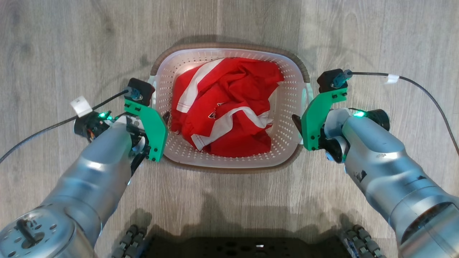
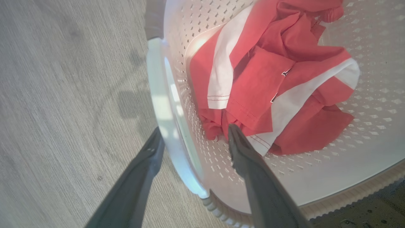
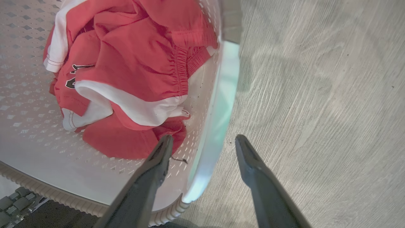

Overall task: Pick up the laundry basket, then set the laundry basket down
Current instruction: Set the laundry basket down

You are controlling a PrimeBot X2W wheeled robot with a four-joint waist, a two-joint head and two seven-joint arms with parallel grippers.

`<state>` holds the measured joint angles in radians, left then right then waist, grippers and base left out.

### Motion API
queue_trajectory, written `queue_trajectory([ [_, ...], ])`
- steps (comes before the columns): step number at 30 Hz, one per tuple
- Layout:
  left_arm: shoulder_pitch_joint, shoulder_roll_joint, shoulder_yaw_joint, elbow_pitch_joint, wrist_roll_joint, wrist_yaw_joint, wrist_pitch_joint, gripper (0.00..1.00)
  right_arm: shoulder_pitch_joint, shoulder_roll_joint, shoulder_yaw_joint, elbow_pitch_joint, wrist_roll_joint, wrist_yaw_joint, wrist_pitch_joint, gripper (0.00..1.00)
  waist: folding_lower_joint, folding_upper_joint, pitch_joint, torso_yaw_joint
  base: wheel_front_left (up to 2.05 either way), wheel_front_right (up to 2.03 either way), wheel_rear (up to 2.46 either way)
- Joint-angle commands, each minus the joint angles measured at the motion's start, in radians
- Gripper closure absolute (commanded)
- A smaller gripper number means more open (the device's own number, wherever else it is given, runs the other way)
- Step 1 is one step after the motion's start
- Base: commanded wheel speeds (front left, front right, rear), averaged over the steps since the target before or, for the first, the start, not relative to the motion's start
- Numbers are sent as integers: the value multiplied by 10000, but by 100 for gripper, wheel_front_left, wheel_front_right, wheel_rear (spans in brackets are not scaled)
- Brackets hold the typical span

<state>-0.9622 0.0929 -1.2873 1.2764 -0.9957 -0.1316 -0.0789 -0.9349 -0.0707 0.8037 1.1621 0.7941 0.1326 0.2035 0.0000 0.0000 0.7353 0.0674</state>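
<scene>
The laundry basket [image 1: 233, 46] stands on the floor in the middle of the head view, cream-white with perforated walls and a brown rim. A red and white garment [image 1: 229, 107] lies crumpled inside it. My left gripper [image 2: 194, 134] is open astride the basket's left white handle [image 2: 158, 104], one finger outside on the floor side and one inside over the garment. My right gripper [image 3: 205, 139] is open in the same way astride the right handle [image 3: 221, 104]. Neither pair of fingers has closed on a handle.
Pale wood-look floor [image 1: 53, 43] surrounds the basket on all sides. My dark base with its wheels [image 1: 132, 240] lies close to the basket's near side. A black cable [image 1: 423, 89] trails from each wrist out to the side.
</scene>
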Motion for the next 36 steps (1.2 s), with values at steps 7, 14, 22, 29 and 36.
queue_trajectory([
  [7, 136, 218, 91, 84, -132, 107, 138, 0, 423, 204, 169, -68, 172, -19, -128, 0, 0, 0, -170, -31, 0, 0, 0],
  [14, 378, 287, 90, 119, -206, 173, 444, 0, 498, 204, 303, -128, 311, -19, -224, 0, 0, 0, -472, -82, 0, 0, 0],
  [22, 592, 373, 94, 133, -232, 223, 424, 0, 585, 204, 500, -139, 439, -19, -327, 0, 0, 0, -903, -102, 0, 0, 0],
  [29, 1013, 546, 165, 139, -284, 399, -261, 0, 965, 204, 711, -278, 696, -19, -503, 0, 0, 0, -1949, -258, 0, 0, 0],
  [36, 1584, 744, 326, 140, -351, 630, -1435, 0, 1469, 204, 803, -458, 951, -19, -1649, 0, 0, 0, -3522, -513, 0, 0, 0],
])
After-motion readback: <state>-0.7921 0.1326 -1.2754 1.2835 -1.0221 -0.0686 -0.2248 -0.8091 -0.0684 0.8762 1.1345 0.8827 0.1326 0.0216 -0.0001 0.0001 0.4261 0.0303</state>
